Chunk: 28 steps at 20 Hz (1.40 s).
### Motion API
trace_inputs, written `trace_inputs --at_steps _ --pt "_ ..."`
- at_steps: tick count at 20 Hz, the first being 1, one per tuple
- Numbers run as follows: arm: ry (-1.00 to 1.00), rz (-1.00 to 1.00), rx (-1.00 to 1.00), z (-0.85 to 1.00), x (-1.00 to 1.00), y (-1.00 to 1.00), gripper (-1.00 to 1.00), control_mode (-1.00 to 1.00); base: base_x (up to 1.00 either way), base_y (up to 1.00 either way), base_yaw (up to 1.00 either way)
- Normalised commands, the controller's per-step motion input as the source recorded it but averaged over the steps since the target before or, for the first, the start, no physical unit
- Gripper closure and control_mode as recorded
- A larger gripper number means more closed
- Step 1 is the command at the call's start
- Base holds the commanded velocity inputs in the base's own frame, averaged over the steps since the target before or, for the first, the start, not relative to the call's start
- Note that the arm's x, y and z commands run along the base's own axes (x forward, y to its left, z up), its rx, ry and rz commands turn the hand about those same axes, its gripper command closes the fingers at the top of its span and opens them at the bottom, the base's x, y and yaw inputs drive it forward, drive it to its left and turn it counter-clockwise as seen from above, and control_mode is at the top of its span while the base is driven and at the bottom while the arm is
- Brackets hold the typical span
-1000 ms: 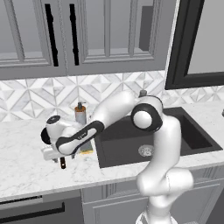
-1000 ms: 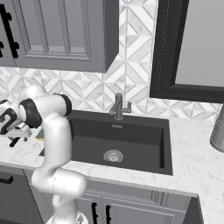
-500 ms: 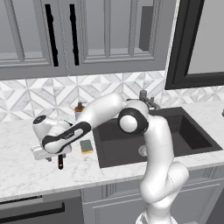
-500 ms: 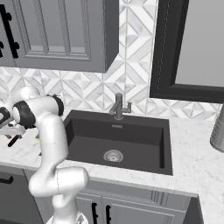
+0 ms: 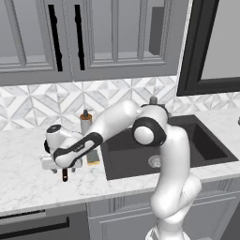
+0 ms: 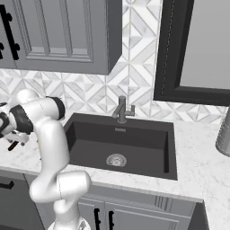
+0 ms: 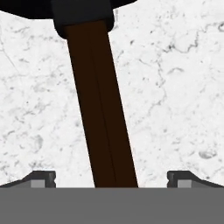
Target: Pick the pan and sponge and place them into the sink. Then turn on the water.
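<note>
1. on the marble counter (image 5: 28, 183) at the far left of my left base view, i see the gripper (image 5: 52, 162) low over the worktop, the white arm (image 5: 117, 123) stretched out to it from the right.
2. the pan (image 7: 83, 11) lies flat on the counter; in the hand view its black rim sits along the top edge and its dark brown handle (image 7: 100, 109) runs down between the two fingertips (image 7: 41, 178), which stand wide apart on either side without touching it. the gripper is released and grasps nothing.
3. in the left base view the end of that handle (image 5: 64, 175) pokes out below the hand, toward the counter's front edge.
4. just right of the hand, the sponge (image 5: 93, 157) rests on the counter, its yellow side showing, beside the left rim of the sink (image 5: 206, 149).
5. behind the sponge, a small brown bottle (image 5: 85, 121) stands upright against the patterned backsplash.
6. the dark sink is sunk into the counter right of centre, its round silver drain (image 6: 116, 160) bare in the basin floor.
7. the grey faucet (image 6: 122, 109) stands at the back rim; i see no stream from its spout.
8. at the far right edge of my right base view, a grey metal vessel (image 6: 223, 134) stands on the counter.
</note>
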Motion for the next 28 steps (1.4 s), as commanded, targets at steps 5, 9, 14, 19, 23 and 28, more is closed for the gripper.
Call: trace_inputs --at_steps 5,9,14,19,23,28 --pt "-0.01 -0.08 0.13 -0.97 -0.23 -0.77 1.00 -1.00 0.00 0.00 0.00" --pt "0.00 0.00 0.00 -0.71 0.02 -0.03 1.00 -1.00 0.00 0.00 0.00" --pt "0.03 0.00 -0.04 -0.57 0.25 0.16 1.00 -1.00 0.00 0.00 0.00" --pt "0.10 0.03 -0.10 -0.43 0.32 0.28 1.00 -1.00 0.00 0.00 0.00" --pt "0.05 0.06 -0.04 -0.37 0.10 0.12 1.00 -1.00 0.00 0.00 0.00" --pt "-0.16 0.01 0.02 -0.18 -0.30 -0.15 1.00 -1.00 0.00 0.00 0.00"
